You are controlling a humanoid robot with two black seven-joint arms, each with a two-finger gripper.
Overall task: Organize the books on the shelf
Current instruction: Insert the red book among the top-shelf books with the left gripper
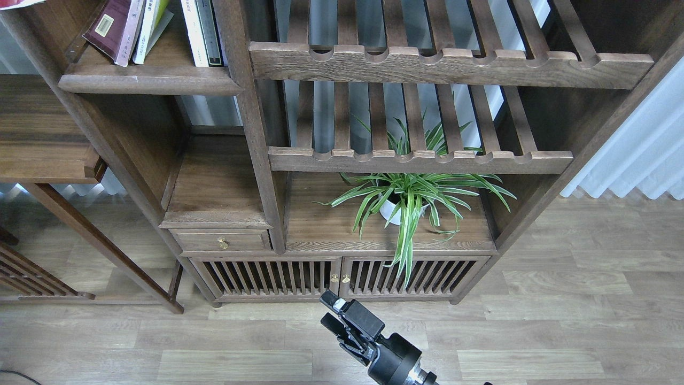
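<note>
The shelf (149,83) is a flat dark-brown board with a rounded front edge, at the upper left of the bookcase. On it the dark maroon book (109,25) leans to the right, its back cover with a barcode label showing. A slim white and green book (151,24) leans beside it. Two more slim books (201,32) stand nearly upright to the right. A bright red scrap (15,2) shows at the top left corner; I cannot tell whether it is the red book. My right gripper (330,312) is low at the bottom centre, far below the shelf, open and empty. My left gripper is out of view.
Two slatted racks with notched rails (449,61) fill the upper right of the bookcase. A potted spider plant (406,198) stands on the lower board. A small drawer (222,241) and slatted cabinet doors (336,275) are below. A wooden side table (43,133) stands at the left.
</note>
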